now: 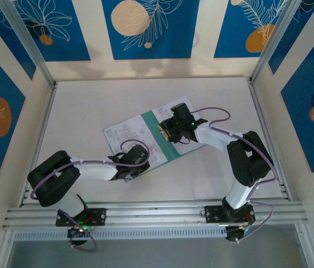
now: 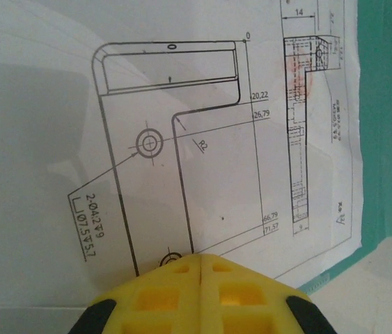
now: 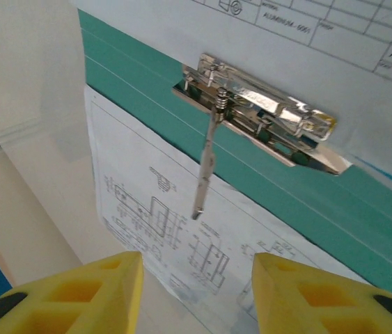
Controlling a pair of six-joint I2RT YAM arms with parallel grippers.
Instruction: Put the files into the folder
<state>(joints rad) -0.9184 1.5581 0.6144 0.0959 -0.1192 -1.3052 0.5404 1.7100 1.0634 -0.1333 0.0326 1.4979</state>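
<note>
The teal-green folder (image 1: 152,134) lies open mid-table with white printed files (image 1: 124,135) spread over it. My left gripper (image 1: 139,162) is shut, and its yellow tip (image 2: 201,259) rests on a sheet of line drawings (image 2: 182,139); the folder (image 2: 383,104) shows at that sheet's right edge. My right gripper (image 1: 172,129) hovers open above the folder's metal clip (image 3: 265,118), whose lever (image 3: 206,167) stands raised. Nothing sits between its yellow fingers (image 3: 112,292). One sheet (image 3: 154,223) lies below the clip on the folder (image 3: 182,104), and another (image 3: 321,35) lies beyond it.
Aluminium frame rails (image 1: 145,212) run along the near edge and up both sides of the white table (image 1: 90,106). Blue-and-cream patterned walls (image 1: 145,28) enclose the space. The arm bases (image 1: 81,218) stand at the front.
</note>
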